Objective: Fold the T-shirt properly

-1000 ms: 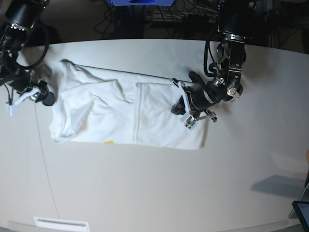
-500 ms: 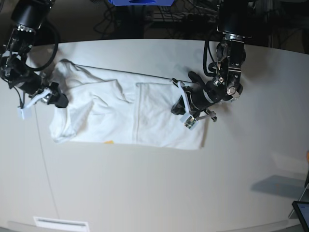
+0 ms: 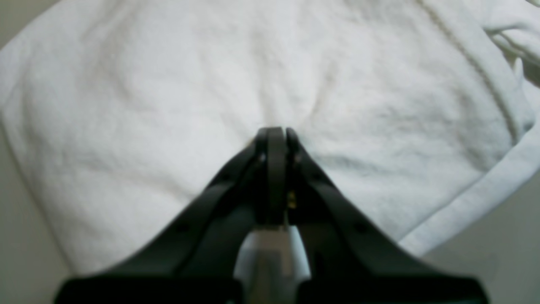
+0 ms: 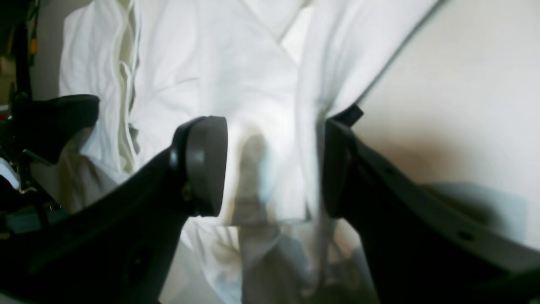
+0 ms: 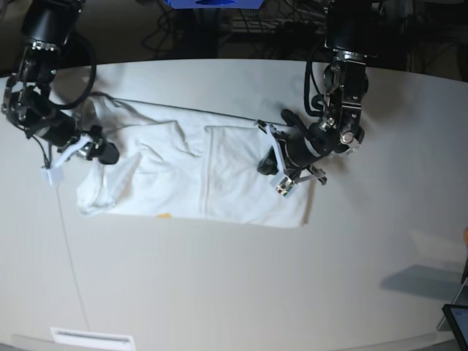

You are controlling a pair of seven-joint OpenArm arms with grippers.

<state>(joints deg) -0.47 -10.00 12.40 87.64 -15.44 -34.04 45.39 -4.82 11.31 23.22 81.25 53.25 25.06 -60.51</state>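
Observation:
The T-shirt (image 5: 190, 168) lies plain white side up across the table, partly folded, with a speck of yellow print at its near edge. My left gripper (image 5: 272, 164) lies low over the shirt's right part. In the left wrist view the left gripper (image 3: 274, 131) is shut, its tips pressed into puckered cloth (image 3: 177, 97); a pinched fold does not show. My right gripper (image 5: 77, 162) is at the shirt's left end. Seen from the right wrist, the right gripper (image 4: 270, 169) is open, and its pads (image 4: 206, 164) straddle a rumpled fold of the shirt (image 4: 219, 63) without closing on it.
The pale table (image 5: 234, 292) runs out to a curved far edge with dark cables and a blue object (image 5: 212, 4) behind it. A screen corner (image 5: 457, 322) sits at the near right, and a white slotted strip (image 5: 91, 338) at the near left.
My right arm has swung rightward from off the cloth onto the shirt's left end, still open. The left gripper has stayed on the shirt's right part, shifting only slightly.

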